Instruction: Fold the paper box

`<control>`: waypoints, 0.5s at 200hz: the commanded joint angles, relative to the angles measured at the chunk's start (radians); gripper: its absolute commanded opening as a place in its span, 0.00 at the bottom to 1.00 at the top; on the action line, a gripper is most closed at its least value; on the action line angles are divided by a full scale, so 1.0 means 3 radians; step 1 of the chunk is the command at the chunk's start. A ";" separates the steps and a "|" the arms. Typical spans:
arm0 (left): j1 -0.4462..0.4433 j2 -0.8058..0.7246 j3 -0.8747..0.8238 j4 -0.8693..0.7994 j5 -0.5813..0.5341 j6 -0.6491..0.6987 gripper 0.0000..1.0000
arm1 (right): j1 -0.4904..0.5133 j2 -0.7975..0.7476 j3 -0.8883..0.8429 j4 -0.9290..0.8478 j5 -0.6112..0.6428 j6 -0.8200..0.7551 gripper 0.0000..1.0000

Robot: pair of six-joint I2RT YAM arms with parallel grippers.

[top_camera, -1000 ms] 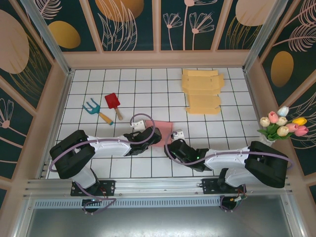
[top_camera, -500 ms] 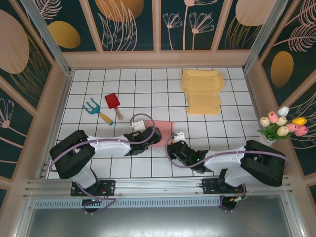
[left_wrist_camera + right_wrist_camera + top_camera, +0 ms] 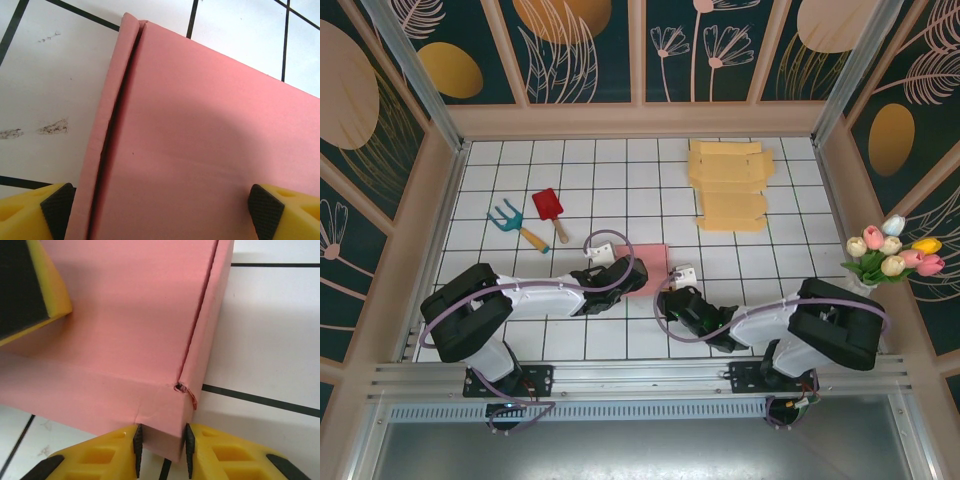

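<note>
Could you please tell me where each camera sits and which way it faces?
Top external: above and behind the bases, looking down on the table; both arms show, with the left gripper and right gripper at the box.
Left wrist: on the left arm, looking down past its open fingers onto the box top.
Right wrist: on the right arm, low, facing the box corner its fingers pinch.
Shared: all three see the box; the right wrist view also catches a left finger, upper left.

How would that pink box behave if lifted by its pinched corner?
Probably light and hollow: the pink box is thin folded paper. It may flex or crease; the corner in the right claw shows a small tear.
</note>
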 commanded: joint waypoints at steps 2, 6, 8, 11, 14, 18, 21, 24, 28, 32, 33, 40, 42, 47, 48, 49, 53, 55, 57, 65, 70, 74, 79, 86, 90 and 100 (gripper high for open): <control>-0.0018 0.0128 -0.0025 -0.0157 0.0103 0.0100 0.90 | -0.0050 0.0141 -0.0010 0.0084 0.0090 -0.0067 0.32; -0.0018 0.0131 -0.0027 -0.0134 0.0117 0.0102 0.90 | -0.0052 0.0164 -0.0006 0.0106 0.0090 -0.0070 0.32; -0.0014 0.0135 -0.0029 -0.0127 0.0120 0.0104 0.90 | -0.0057 0.0174 -0.0004 0.0112 0.0094 -0.0074 0.32; -0.0013 0.0140 -0.0033 -0.0115 0.0133 0.0113 0.90 | -0.0060 0.0186 -0.0001 0.0126 0.0100 -0.0075 0.32; -0.0017 0.0146 -0.0031 -0.0108 0.0136 0.0116 0.90 | -0.0065 0.0201 -0.0004 0.0145 0.0105 -0.0079 0.32; -0.0013 0.0155 -0.0026 -0.0110 0.0141 0.0122 0.90 | -0.0074 0.0223 0.0000 0.0163 0.0107 -0.0080 0.32; -0.0014 0.0163 -0.0023 -0.0111 0.0146 0.0122 0.90 | -0.0081 0.0237 -0.0004 0.0179 0.0110 -0.0080 0.32; -0.0016 0.0169 -0.0020 -0.0112 0.0148 0.0124 0.90 | -0.0090 0.0252 0.0002 0.0192 0.0116 -0.0080 0.32; -0.0018 0.0180 -0.0019 -0.0107 0.0160 0.0126 0.90 | -0.0104 0.0268 -0.0001 0.0212 0.0122 -0.0080 0.32; -0.0014 0.0185 -0.0017 -0.0100 0.0167 0.0128 0.90 | -0.0117 0.0284 -0.0004 0.0226 0.0121 -0.0080 0.32; -0.0016 0.0186 -0.0017 -0.0098 0.0167 0.0130 0.90 | -0.0119 0.0286 -0.0005 0.0232 0.0122 -0.0080 0.32; -0.0018 0.0197 -0.0023 -0.0084 0.0177 0.0139 0.90 | -0.0137 0.0304 -0.0002 0.0263 0.0126 -0.0080 0.32; -0.0016 0.0198 -0.0025 -0.0080 0.0182 0.0136 0.90 | -0.0143 0.0309 -0.0006 0.0271 0.0128 -0.0078 0.33; -0.0014 0.0201 -0.0027 -0.0071 0.0193 0.0142 0.90 | -0.0149 0.0325 -0.0008 0.0296 0.0136 -0.0078 0.33; -0.0016 0.0205 -0.0027 -0.0068 0.0195 0.0145 0.90 | -0.0153 0.0327 -0.0011 0.0305 0.0138 -0.0077 0.33; -0.0017 0.0204 -0.0027 -0.0065 0.0196 0.0146 0.90 | -0.0155 0.0328 -0.0013 0.0312 0.0136 -0.0076 0.33; -0.0017 0.0207 -0.0032 -0.0054 0.0202 0.0145 0.90 | -0.0164 0.0335 -0.0015 0.0332 0.0140 -0.0075 0.33; -0.0017 0.0207 -0.0031 -0.0052 0.0204 0.0146 0.90 | -0.0167 0.0341 -0.0015 0.0338 0.0146 -0.0079 0.33; -0.0017 0.0208 -0.0032 -0.0047 0.0206 0.0148 0.90 | -0.0171 0.0344 -0.0011 0.0347 0.0148 -0.0080 0.33; -0.0017 0.0213 -0.0030 -0.0036 0.0222 0.0165 0.90 | -0.0186 0.0350 0.0003 0.0360 0.0157 -0.0081 0.34; -0.0018 0.0218 -0.0028 -0.0031 0.0231 0.0171 0.90 | -0.0197 0.0359 0.0014 0.0358 0.0166 -0.0075 0.34; -0.0015 0.0217 -0.0023 -0.0027 0.0242 0.0178 0.90 | -0.0207 0.0364 0.0023 0.0353 0.0169 -0.0075 0.35; -0.0015 0.0218 -0.0022 -0.0021 0.0254 0.0189 0.90 | -0.0220 0.0369 0.0039 0.0349 0.0173 -0.0071 0.35; -0.0018 0.0217 -0.0022 0.0005 0.0283 0.0201 0.90 | -0.0236 0.0372 0.0055 0.0343 0.0170 -0.0062 0.35; -0.0014 0.0213 -0.0026 0.0027 0.0301 0.0217 0.90 | -0.0247 0.0375 0.0069 0.0344 0.0164 -0.0057 0.35; -0.0015 0.0216 -0.0037 0.0101 0.0364 0.0257 0.86 | -0.0275 0.0385 0.0100 0.0335 0.0142 -0.0050 0.35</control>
